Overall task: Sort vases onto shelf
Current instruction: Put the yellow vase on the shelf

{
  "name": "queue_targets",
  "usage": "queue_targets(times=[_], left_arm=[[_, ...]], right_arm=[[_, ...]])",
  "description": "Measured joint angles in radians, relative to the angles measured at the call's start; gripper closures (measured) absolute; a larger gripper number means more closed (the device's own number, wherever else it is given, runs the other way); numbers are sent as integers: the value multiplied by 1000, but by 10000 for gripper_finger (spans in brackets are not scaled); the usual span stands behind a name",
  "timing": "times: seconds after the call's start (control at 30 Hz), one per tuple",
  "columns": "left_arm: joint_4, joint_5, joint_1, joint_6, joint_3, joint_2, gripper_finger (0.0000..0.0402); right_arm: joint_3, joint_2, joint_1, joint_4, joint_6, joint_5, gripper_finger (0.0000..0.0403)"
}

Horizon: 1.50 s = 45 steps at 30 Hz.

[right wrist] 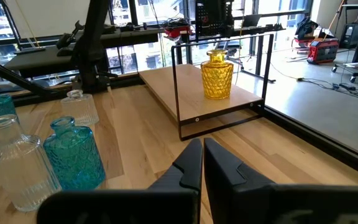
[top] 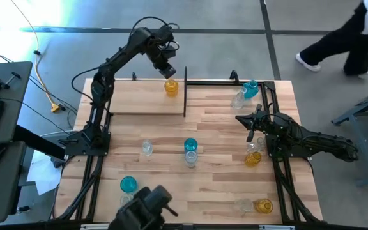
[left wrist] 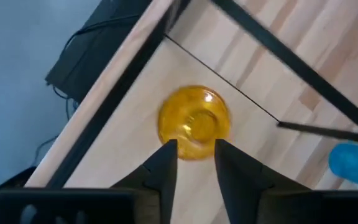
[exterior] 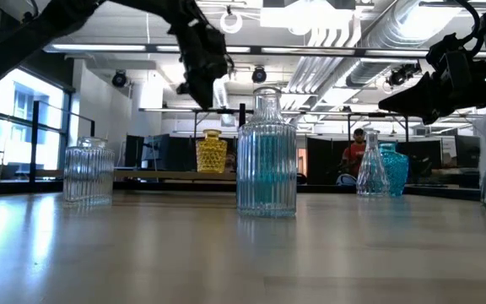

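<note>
Amber vase (top: 171, 87) upright on shelf (top: 147, 105), near its far right end by black post. Left gripper (top: 167, 71) directly above it, fingers (left wrist: 165, 163) spread either side of mouth, not pinching. Right gripper (top: 250, 123) hovering over bench (top: 222, 191), fingers (right wrist: 190, 163) nearly pressed together, holding nothing. Remaining vases (top: 190, 153) scattered on bench. Likely light, rigid, slick, breakable glass; best gripped at narrow neck, gently.

Shelf (top: 147, 101) mostly bare; amber vase (top: 171, 87) blocks rt end.

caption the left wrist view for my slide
Left gripper hovers open above an amber vase standing on the shelf.
</note>
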Motion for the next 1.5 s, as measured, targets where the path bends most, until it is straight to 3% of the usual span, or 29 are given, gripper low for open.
queue_targets(times=[0.13, 0.27, 0.63, 0.77, 1.07, 1.5], left_arm=[[-20, -46, -65, 24, -42, -39, 355], [31, -51, -122, 22, -190, -91, 396], [543, -103, -150, -174, -862, -401, 401], [754, -102, -141, -239, -1015, -438, 401], [928, -190, -136, -247, -1082, -437, 401], [970, -208, -124, -246, -1082, -437, 401]], right_arm=[[0, 0, 0, 0, 0, 0, 402], [0, 0, 0, 0, 0, 0, 402], [0, 0, 0, 0, 0, 0, 402], [0, 0, 0, 0, 0, 0, 402], [0, 0, 0, 0, 0, 0, 402], [0, 0, 0, 0, 0, 0, 402]])
